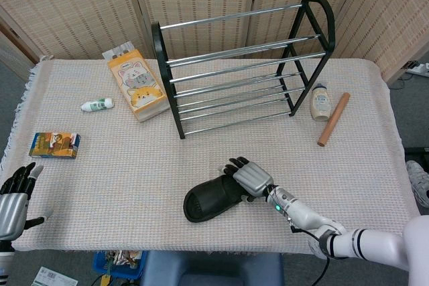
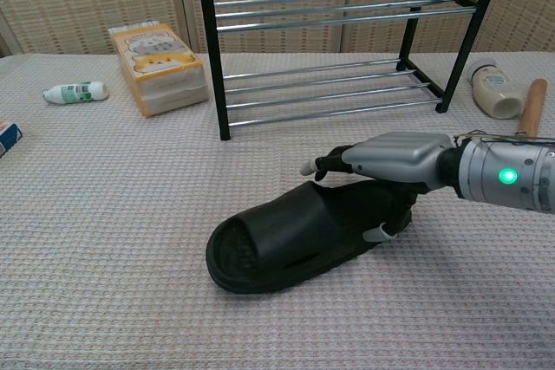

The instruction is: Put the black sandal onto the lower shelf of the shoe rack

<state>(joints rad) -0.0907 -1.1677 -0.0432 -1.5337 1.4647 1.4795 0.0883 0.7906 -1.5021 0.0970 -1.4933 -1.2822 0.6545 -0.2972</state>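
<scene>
Black sandal (image 2: 295, 244): lies flat on the woven tablecloth (image 1: 134, 172) near the front edge, toe opening toward the robot's left, heel under the right hand.
Right hand (image 2: 395, 162): laid over the sandal's heel end, fingers stretched along the top and thumb down at the near side; a grip seems to be forming, though whether it is clamped I cannot tell.
Left hand (image 1: 13, 195): at the near left table edge, fingers apart, holding nothing (idle, by the look of it).
Card box (image 1: 55, 145): left, well apart.
Shoe rack (image 1: 241, 65): beyond the sandal; lower shelf (image 2: 329, 93) bare, path to it unobstructed.
Orange cat box (image 1: 137, 85), small tube (image 1: 98, 104): left of the rack.
Cream bottle (image 1: 321, 102), wooden stick (image 1: 333, 119): right of it, clear of the route.
</scene>
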